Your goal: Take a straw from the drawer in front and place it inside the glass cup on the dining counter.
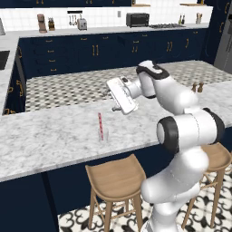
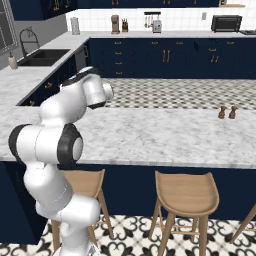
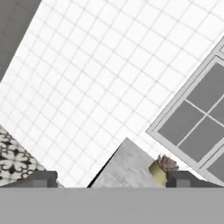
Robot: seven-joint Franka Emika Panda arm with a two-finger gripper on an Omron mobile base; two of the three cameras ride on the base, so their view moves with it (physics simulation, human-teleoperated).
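Left base view: the white Franka arm with dark joints bends over the long white-grey veined marble dining counter (image 1: 50,136), its two-finger gripper (image 1: 112,96) held up and turned sideways, well above the slab. The thin red-pink striped straw (image 1: 100,126) stands nearly upright inside the small clear glass cup (image 1: 103,134), which rests on the counter just below and to the left of the hand; the straw rises far above the cup's rim and nothing touches it. Two round wooden stools (image 1: 115,179) stand against the counter's navy-blue base. Two small brown shakers (image 1: 197,87) sit on the far right of the slab, well apart from the cup. Behind lie a patterned tile floor, navy cabinets with brass handles and a rear worktop carrying a dark toaster oven (image 1: 137,19).

Right base view: the arm's elbow and shoulder hide the cup; the same shakers (image 2: 227,112) stand on the marble, and a dark sink (image 2: 42,56) is set in the side worktop at the left.

Hand view: the two dark fingertips (image 3: 41,179) sit far apart at the bottom corners — the claw is spread wide and carries nothing. Beyond them are a white tiled wall, a grey-paned window (image 3: 192,118) and a small potted succulent (image 3: 161,168) on a marble ledge.
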